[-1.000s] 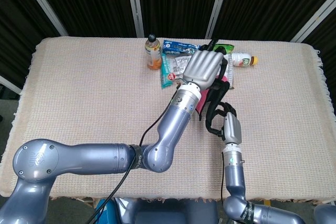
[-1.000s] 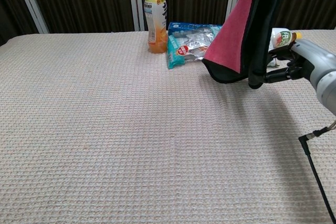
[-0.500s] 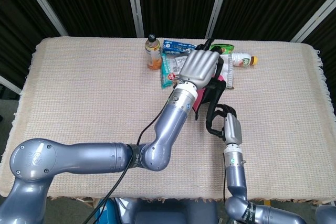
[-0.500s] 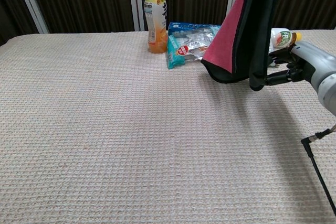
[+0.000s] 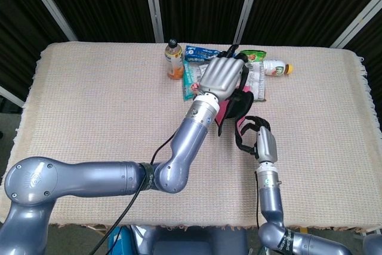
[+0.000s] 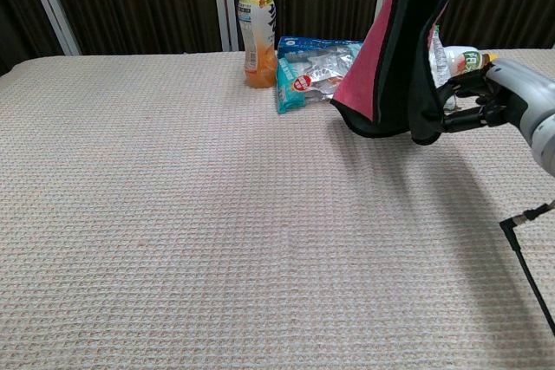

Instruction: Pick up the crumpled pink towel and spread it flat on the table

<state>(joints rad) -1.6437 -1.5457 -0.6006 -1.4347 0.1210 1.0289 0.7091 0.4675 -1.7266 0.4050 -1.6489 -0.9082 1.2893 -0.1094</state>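
The left hand point(image 5: 222, 78) holds the towel point(image 6: 395, 67) up by its top, so it hangs limp above the worktop point(image 6: 217, 214). The right hand point(image 6: 486, 101) pinches its lower edge. Being soft and light, it is likely best gripped at its corners.

The pink towel point(image 6: 390, 49), dark-trimmed along its edge, hangs folded and upright in the air above the tabletop point(image 6: 217, 240), its lower hem clear of the cloth surface, toward the far edge and right of centre.
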